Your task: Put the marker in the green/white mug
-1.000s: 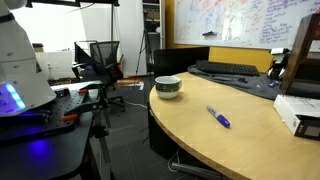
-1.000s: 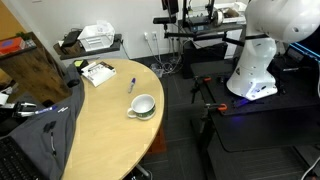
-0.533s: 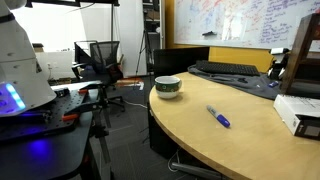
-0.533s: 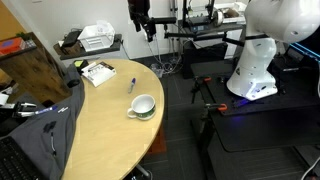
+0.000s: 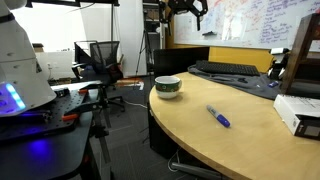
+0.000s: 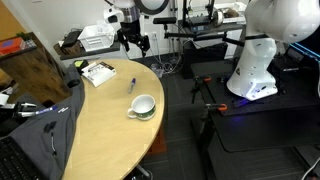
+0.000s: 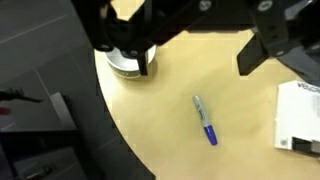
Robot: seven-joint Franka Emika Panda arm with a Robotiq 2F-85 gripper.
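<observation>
Two jaws are standing wide apart in the wrist view, gripping nothing, and are hanging high above the table [image 7: 150,130]. The marker [image 7: 204,120] is lying flat on the table below the gap between the jaws, touching nothing. The green/white mug [image 7: 128,65] is sitting upright, partly hidden behind one jaw, well apart from the marker. A white box [image 7: 300,115] is resting under the opposite jaw's outer side, near the marker but not touching it.
</observation>
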